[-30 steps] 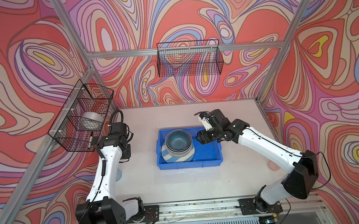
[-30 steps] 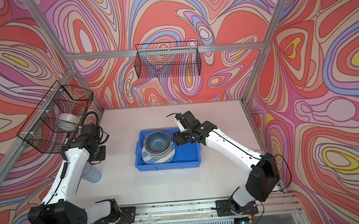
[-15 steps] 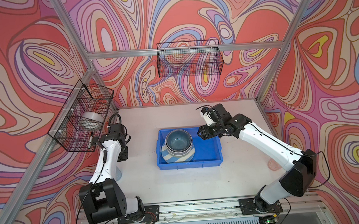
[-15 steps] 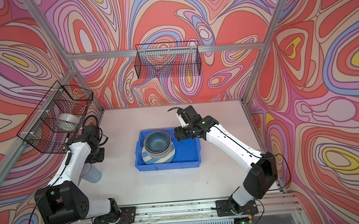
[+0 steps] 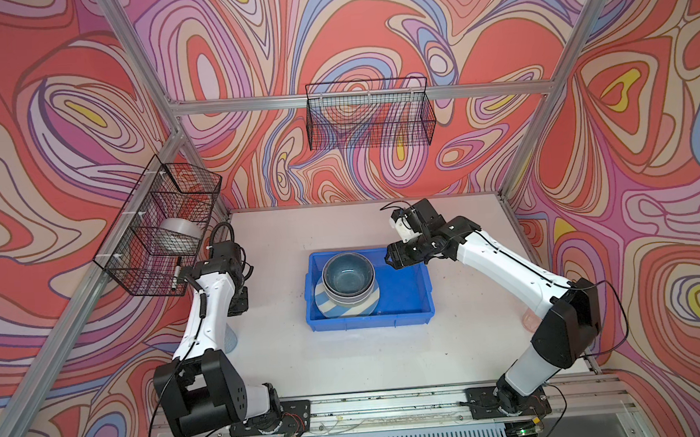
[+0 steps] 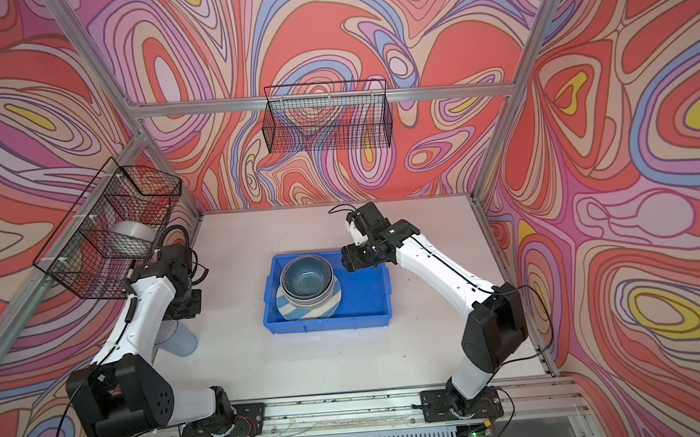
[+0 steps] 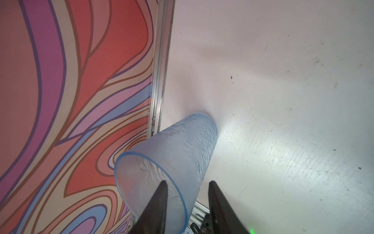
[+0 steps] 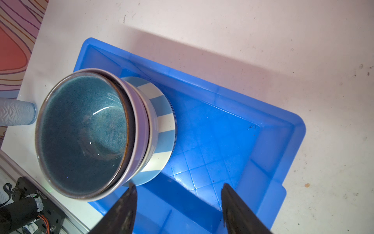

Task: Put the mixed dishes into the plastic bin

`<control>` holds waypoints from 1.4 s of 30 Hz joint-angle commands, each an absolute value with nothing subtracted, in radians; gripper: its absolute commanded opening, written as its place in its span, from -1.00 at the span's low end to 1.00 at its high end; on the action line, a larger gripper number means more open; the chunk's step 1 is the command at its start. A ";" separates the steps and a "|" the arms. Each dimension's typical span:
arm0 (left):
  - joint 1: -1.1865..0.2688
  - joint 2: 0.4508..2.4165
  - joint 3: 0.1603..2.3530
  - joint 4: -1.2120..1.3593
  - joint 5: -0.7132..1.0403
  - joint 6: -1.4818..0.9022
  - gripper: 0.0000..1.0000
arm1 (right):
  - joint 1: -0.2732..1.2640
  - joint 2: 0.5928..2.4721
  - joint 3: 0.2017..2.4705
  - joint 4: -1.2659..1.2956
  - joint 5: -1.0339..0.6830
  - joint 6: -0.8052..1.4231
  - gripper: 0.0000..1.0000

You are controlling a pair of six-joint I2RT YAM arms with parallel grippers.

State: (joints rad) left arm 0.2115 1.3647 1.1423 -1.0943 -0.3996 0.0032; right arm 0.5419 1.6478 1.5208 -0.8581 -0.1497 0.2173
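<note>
Blue bin (image 5: 371,321) holds bowls (image 5: 347,276) on striped plate (image 5: 329,307); right tool (image 8: 179,187) spread empty, left tool (image 7: 187,183) spread astride tumbler (image 7: 182,141).

No text, label, brand or number can be read in any view. The only trace of lettering is a short line of pale print on a black part (image 8: 27,189) at the edge of the right wrist view. It is too small and blurred to make out.
</note>
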 commanded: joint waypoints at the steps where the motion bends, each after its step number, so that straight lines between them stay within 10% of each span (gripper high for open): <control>1: 0.221 1.361 1.169 -1.163 -0.397 0.005 -0.27 | 0.515 1.654 1.526 -0.835 -0.182 0.189 0.35; 28: 0.223 1.447 1.162 -1.137 -0.335 0.000 -1.00 | 0.418 1.659 1.506 -0.816 -0.234 0.158 0.35; 42: 0.181 1.467 1.309 -1.208 -0.193 -0.049 -1.00 | 0.410 1.612 1.433 -0.798 -0.185 0.204 0.35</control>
State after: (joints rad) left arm 0.2031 1.4574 1.2751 -1.1599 -0.2329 -0.0349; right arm 0.4133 1.6478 1.4532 -0.8150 -0.2054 0.1833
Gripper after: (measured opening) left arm 0.083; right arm 0.673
